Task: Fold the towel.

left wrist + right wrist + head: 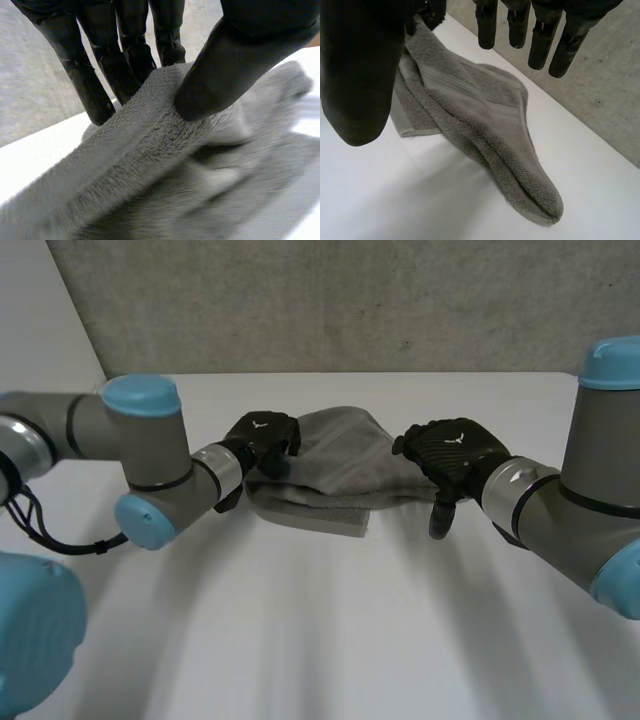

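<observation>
A grey towel (335,468) lies bunched and partly folded on the far middle of the white table (320,620). My left hand (262,437) is at the towel's left edge. In the left wrist view its thumb (235,55) presses the raised fold of towel (150,165) against the fingers (100,75) behind it, pinching the cloth. My right hand (450,452) hovers at the towel's right end. In the right wrist view its fingers (540,35) hang straight above the towel (480,115), which tapers to a narrow end, and they hold nothing.
A grey wall (350,300) runs along the table's far edge, close behind the towel. Bare white tabletop spreads in front of the towel toward me. Both arms reach in from the sides.
</observation>
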